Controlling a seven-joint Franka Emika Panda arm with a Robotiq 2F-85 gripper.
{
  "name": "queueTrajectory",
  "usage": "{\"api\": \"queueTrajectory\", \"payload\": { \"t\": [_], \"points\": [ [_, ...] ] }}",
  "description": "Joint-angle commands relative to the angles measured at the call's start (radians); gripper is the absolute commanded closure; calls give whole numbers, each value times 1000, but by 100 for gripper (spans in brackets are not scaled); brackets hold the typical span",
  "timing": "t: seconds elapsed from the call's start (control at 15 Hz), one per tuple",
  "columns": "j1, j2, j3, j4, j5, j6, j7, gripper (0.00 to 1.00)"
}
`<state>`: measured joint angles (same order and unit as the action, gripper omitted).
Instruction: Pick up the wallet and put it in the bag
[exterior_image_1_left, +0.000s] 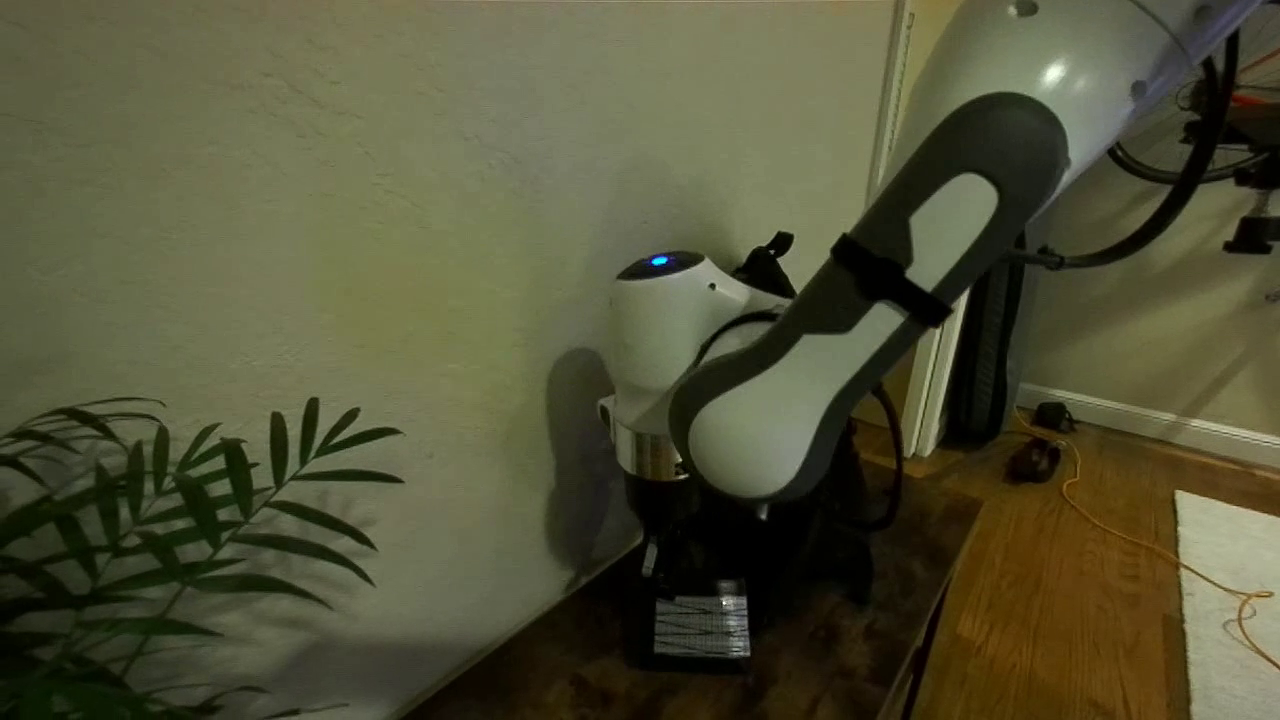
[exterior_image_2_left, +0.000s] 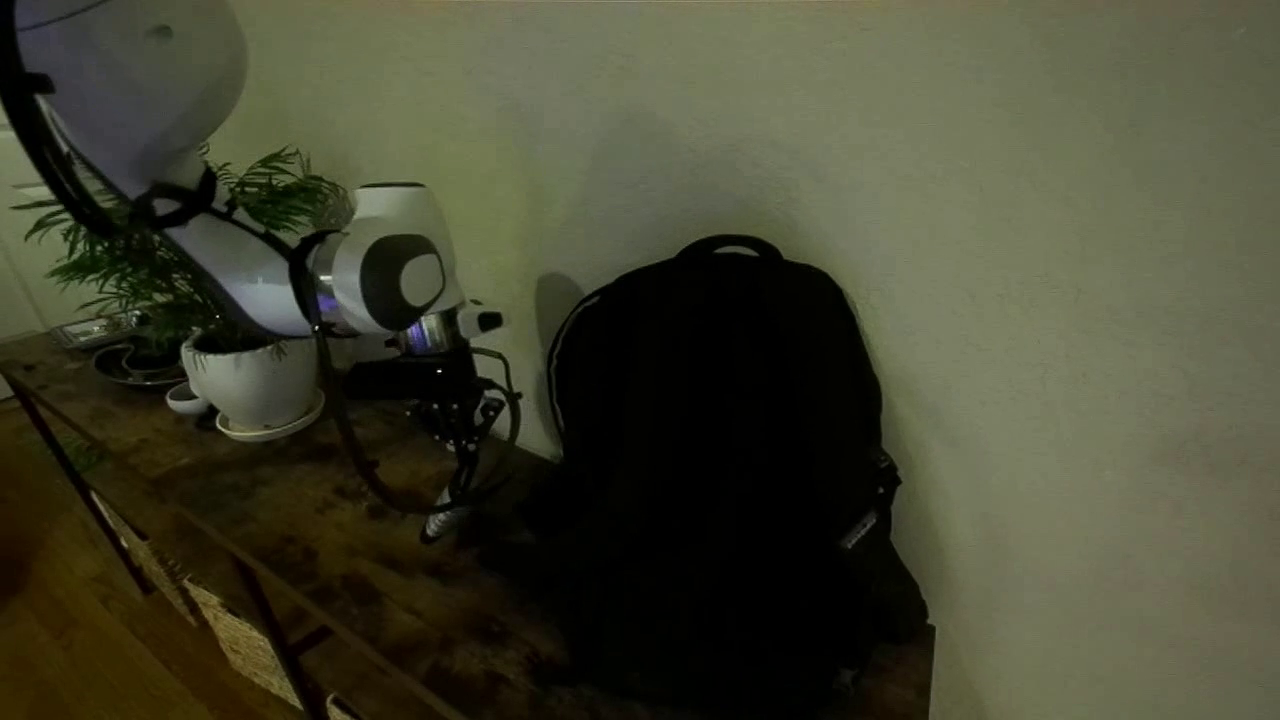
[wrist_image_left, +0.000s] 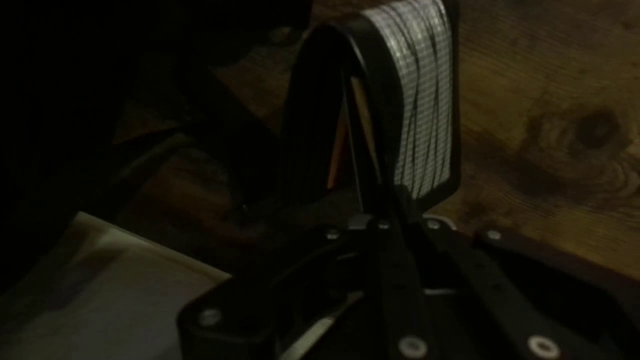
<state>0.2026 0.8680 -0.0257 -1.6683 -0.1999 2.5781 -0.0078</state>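
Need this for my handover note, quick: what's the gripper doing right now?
Gripper: closed, holding the wallet, its silver-faced side pinched between the jaws.

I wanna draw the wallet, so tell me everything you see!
The wallet is folded, gaping, its bend rounded. A smooth-looking dark cover frames a grey checked panel with thin black lines. Orange and tan strips show inside. Near the bag, the gripper seems to pinch one side. Whether the wallet touches the table, I can't tell.
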Motion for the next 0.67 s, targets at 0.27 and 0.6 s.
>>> {"api": "queueTrajectory", "payload": {
  "t": [0.27, 0.6],
  "points": [
    [320, -51, -239, -198, -206, 195, 355, 98],
    [441, -60, -331, -255, -225, 225, 476, 97]
  ]
}}
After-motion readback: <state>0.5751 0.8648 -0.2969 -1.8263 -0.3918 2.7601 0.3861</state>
